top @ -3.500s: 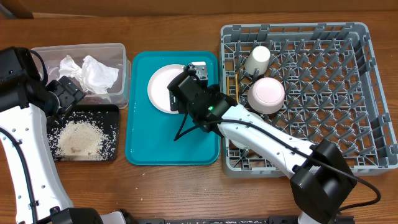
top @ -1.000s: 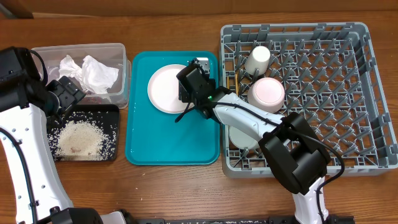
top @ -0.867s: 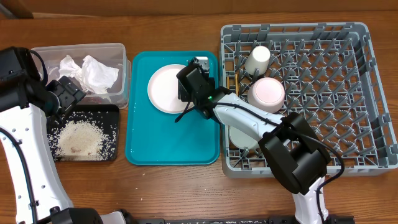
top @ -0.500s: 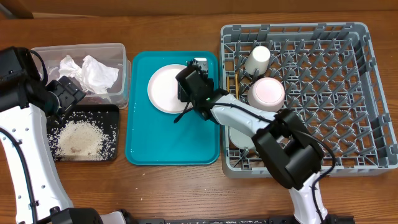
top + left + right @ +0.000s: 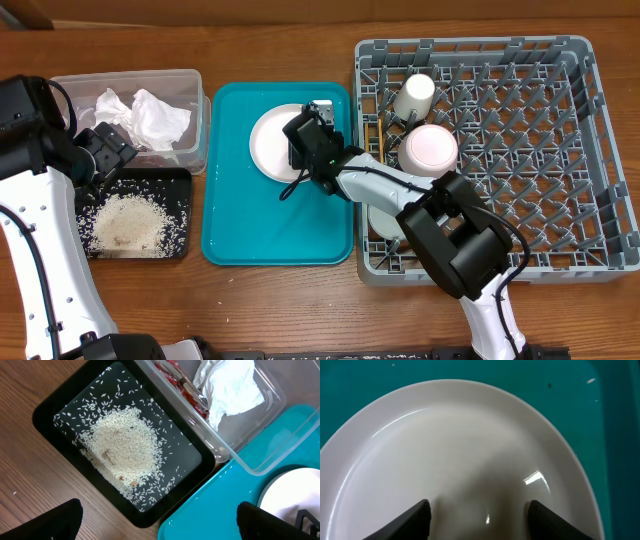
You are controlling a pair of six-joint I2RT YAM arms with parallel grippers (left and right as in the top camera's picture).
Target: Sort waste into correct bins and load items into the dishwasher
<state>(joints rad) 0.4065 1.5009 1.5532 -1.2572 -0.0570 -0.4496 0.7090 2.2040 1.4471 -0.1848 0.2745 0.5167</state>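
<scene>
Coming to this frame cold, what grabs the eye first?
The right gripper, open, is poised right over the pale-pink plate on the teal tray mid-table. To its right the big grey dish rack already holds a white cup and a bowl. At far left sit a black tray of rice and a clear tub with crumpled napkins.

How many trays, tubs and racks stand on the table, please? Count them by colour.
Clear: 1, the plastic tub
Black: 1, the shallow tray
Teal: 1, the serving tray
Grey: 1, the dish rack
Total: 4
</scene>
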